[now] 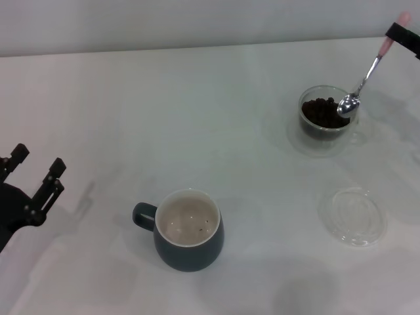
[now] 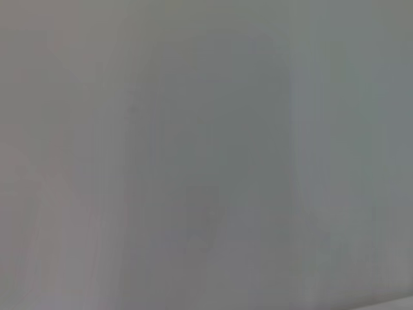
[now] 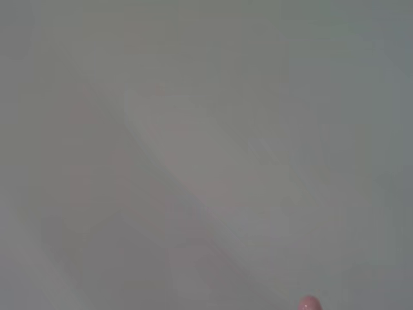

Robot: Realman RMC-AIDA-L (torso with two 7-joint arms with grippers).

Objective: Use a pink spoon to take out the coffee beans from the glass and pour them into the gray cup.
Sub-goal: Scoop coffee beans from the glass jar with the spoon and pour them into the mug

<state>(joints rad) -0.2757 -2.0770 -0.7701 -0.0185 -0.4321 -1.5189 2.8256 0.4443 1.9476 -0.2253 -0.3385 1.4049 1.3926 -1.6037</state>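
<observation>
L gripper (image 1: pixel 38 169) sits at the far-left edge of the white table (image 1: pixel 197 98), near side, fingers spread w/ nothing between them, well apart from every task item; its wrist view gives only blank surface. Next rightward, near-centre, the gray cup (image 1: pixel 189 231) stands upright, loop handle to the left, cream inside showing a few dark specks at the bottom. Further right, near side, a flat clear glass saucer (image 1: pixel 352 216) lies on the table. Behind it, on the far right, the glass (image 1: pixel 325 119) stands w/ the coffee beans (image 1: pixel 321 113) heaped inside. The pink spoon (image 1: pixel 365 77) slants down from upper right, metal bowl at the glass's right rim, just over the beans. R gripper (image 1: pixel 403 34) at the far-right corner pinches the spoon's pink handle end; only a dark bit of it shows. R wrist view: just the pink handle tip at the frame edge.
</observation>
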